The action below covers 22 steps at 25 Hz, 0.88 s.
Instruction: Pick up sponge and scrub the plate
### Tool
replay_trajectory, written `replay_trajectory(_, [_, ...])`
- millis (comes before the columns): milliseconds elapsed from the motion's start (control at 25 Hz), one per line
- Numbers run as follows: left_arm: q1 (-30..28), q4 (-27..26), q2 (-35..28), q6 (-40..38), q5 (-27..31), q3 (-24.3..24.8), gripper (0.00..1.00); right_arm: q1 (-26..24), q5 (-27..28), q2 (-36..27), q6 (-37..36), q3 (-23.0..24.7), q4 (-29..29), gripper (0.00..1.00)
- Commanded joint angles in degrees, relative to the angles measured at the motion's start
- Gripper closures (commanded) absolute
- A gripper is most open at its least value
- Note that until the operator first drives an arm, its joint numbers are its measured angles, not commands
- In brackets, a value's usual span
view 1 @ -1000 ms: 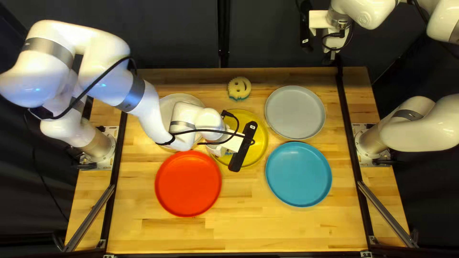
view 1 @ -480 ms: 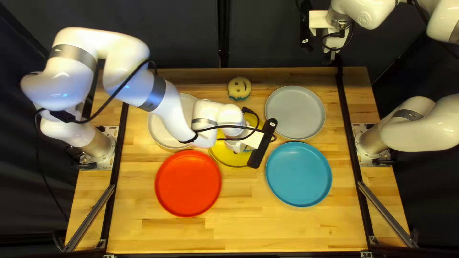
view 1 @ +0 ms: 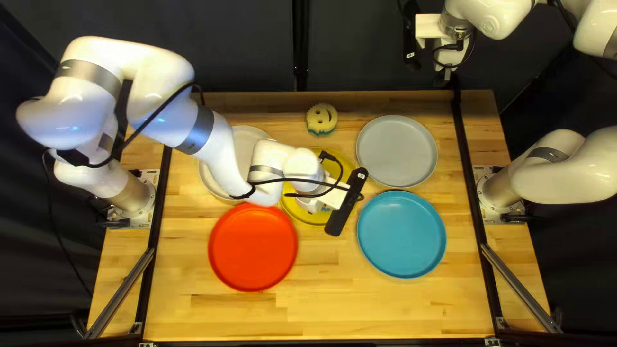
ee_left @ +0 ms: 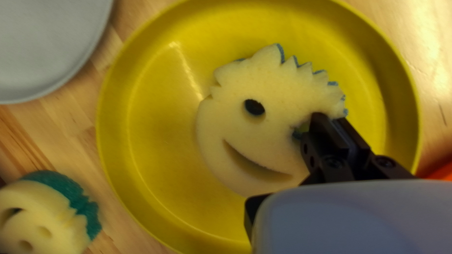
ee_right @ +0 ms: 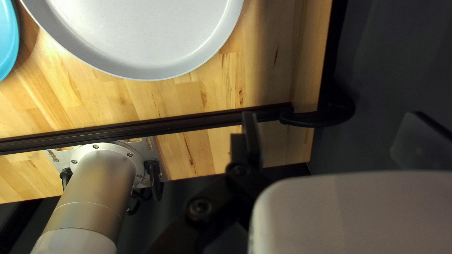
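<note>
A broad strip of wood lies between the worktop's (view 1: pixel 398 315) near edge and the red plate (view 1: pixel 253 247) and blue plate (view 1: pixel 402 234); my right gripper (view 1: pixel 443 78) is spread wide by the far edge. The yellow plate (ee_left: pixel 155 207) holds the sponge (ee_left: pixel 273 127), pale, smiling, spiky-topped, blue beneath; my left gripper (view 1: pixel 316 204) pinches its side. A second sponge (view 1: pixel 321 119) sits beyond.

A dark curtain (view 1: pixel 238 45) hangs behind the pale wooden counter (view 1: pixel 385 308); black rails (view 1: pixel 471 186) cross its glossy, lit planks.
</note>
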Motion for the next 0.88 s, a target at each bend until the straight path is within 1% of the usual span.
replay_trajectory(40, [-0.7, -0.6, -1.1, -0.7, -0.7, 2.1, 1.00, 0.0, 0.0, 0.0, 0.0, 0.0, 0.0, 0.00])
replay_trajectory(120, [-0.8, -0.8, -0.7, -0.6, 0.0, 1.2, 1.00, 0.0, 0.0, 0.0, 0.0, 0.0, 0.0, 0.00])
replay_trajectory(320, [-0.4, -0.9, 2.4, 0.8, 1.7, -4.1, 1.00, 0.0, 0.0, 0.0, 0.0, 0.0, 0.0, 0.00])
replay_trajectory(480, [-0.1, -1.0, 4.0, 1.8, 1.9, -6.5, 1.00, 0.0, 0.0, 0.0, 0.0, 0.0, 0.0, 0.00])
replay_trajectory(640, [0.4, -1.5, 7.0, 3.7, 2.3, -10.4, 1.00, 0.0, 0.0, 0.0, 0.0, 0.0, 0.0, 0.00])
replay_trajectory(760, [0.9, -2.0, 8.4, 5.0, 2.0, -11.7, 1.00, 0.0, 0.0, 0.0, 0.0, 0.0, 0.0, 0.00])
replay_trajectory(880, [1.1, -2.0, 8.1, 5.4, 1.7, -11.1, 1.00, 0.0, 0.0, 0.0, 0.0, 0.0, 0.0, 0.00])
